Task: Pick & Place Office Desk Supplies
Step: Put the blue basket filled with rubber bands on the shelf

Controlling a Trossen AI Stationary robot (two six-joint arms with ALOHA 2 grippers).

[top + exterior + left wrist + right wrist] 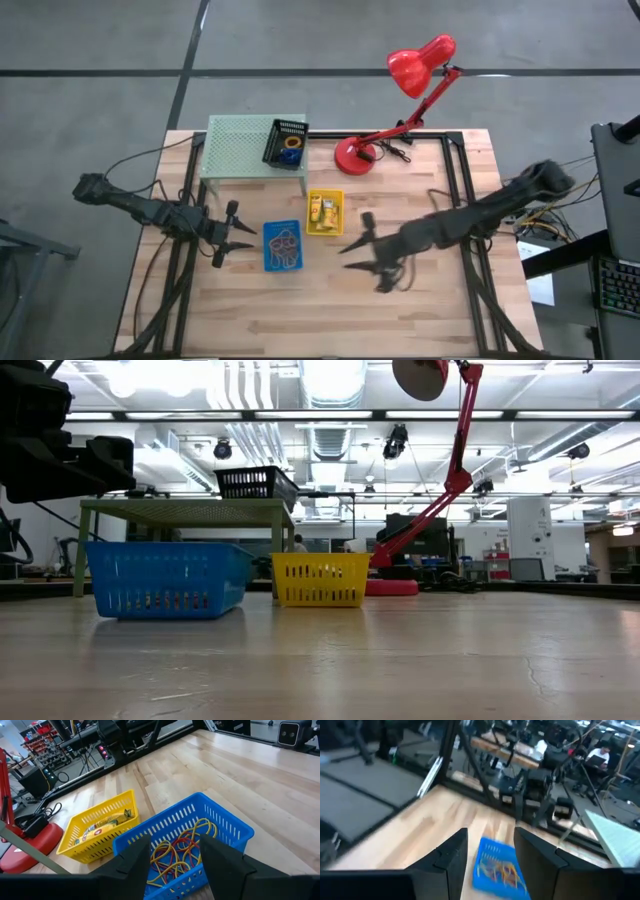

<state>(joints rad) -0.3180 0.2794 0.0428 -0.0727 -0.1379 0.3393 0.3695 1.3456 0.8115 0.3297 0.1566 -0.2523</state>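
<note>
Both arms stretched over the table, left gripper (243, 238) and right gripper (352, 247) open and empty, flanking the blue basket (283, 246) of rubber bands (176, 851), yellow packets (102, 824) in the yellow basket (324, 212).

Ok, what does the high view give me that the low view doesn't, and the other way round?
Only the high view shows both grippers, open and empty: the left gripper beside the blue basket, the right gripper on that basket's other side. It also shows the rubber bands in the blue basket and the packets in the yellow basket. Only the low view shows the room behind the table. Both show the blue, yellow and black baskets, the green shelf and the red lamp.
</note>
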